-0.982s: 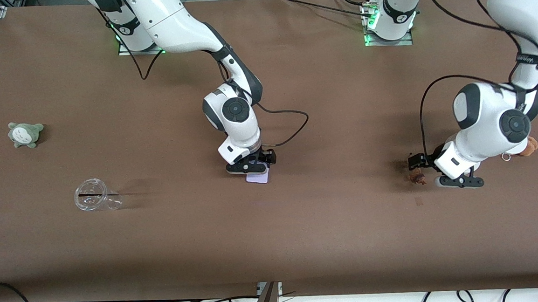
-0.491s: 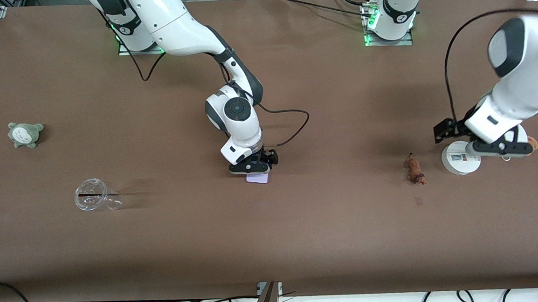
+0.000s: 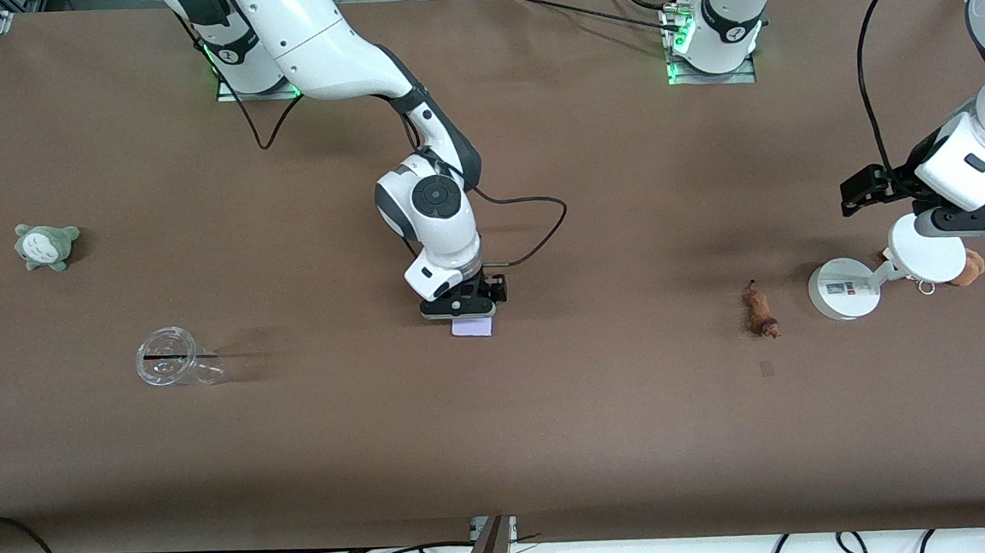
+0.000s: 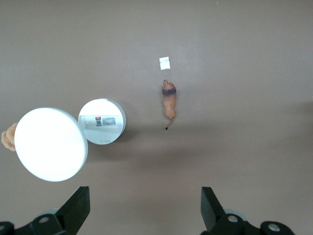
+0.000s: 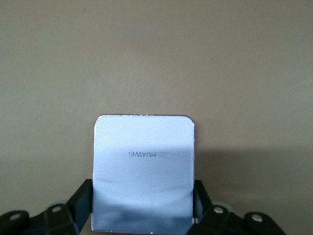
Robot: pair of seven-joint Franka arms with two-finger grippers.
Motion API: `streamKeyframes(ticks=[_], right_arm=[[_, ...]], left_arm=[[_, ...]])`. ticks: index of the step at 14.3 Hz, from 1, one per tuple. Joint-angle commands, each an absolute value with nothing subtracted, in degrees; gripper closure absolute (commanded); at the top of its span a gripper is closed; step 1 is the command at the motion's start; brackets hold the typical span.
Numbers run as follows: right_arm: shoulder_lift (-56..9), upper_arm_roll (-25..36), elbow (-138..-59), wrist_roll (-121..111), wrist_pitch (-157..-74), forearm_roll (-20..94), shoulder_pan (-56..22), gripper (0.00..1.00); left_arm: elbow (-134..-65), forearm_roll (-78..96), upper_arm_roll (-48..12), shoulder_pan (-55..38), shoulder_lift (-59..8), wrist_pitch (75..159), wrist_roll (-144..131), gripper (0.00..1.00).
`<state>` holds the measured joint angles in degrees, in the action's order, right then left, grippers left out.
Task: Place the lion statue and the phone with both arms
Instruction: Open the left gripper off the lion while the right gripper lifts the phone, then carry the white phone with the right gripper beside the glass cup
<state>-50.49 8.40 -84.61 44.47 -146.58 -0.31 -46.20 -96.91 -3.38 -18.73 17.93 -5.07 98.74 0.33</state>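
1. front view: the right hand is set low on the counter near its middle, closed on the phone, whose free end pokes out nearer the camera. the left hand is held up over the white disc stand at the left arm's end. the lion statue is laid free on the counter just beside the stand, toward the right arm's end. counted: one phone, one lion, one stand, one grey-green plush, one clear cup, one tan plush.

2. left wrist view: the left hand is seen wide open and empty, with the lion statue and the white disc stand well below it.

3. right wrist view: the phone is seen pinched by its sides in the right hand. if it is released while tilted, a slap or slide on the counter is judged likely; a careless left-arm descent could topple the stand.
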Motion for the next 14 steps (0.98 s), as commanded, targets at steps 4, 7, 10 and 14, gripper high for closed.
streamKeyframes(ticks=[4,7,10,14], right_arm=[[-45.36,10.99,-82.09,34.64,-132.83,-0.26,-40.97,0.74],[-41.58,13.35,-83.93,27.99,-123.87,-0.35,-37.71,0.74],[-40.34,15.91,-86.21,21.37,-119.80,-0.26,-35.87,0.74],[-40.34,18.71,-89.03,16.89,-119.71,-0.26,-34.02,0.74]], left_arm=[[-95.62,-3.43,-19.42,17.58,-4.75,96.86,-2.90,0.00],[-95.10,-3.43,-19.42,17.58,-4.66,94.92,-3.86,0.00],[-94.48,-3.43,-19.51,17.40,-4.92,94.92,-3.96,0.00],[-94.31,-3.52,-19.51,17.32,-5.27,95.36,-3.96,0.00]])
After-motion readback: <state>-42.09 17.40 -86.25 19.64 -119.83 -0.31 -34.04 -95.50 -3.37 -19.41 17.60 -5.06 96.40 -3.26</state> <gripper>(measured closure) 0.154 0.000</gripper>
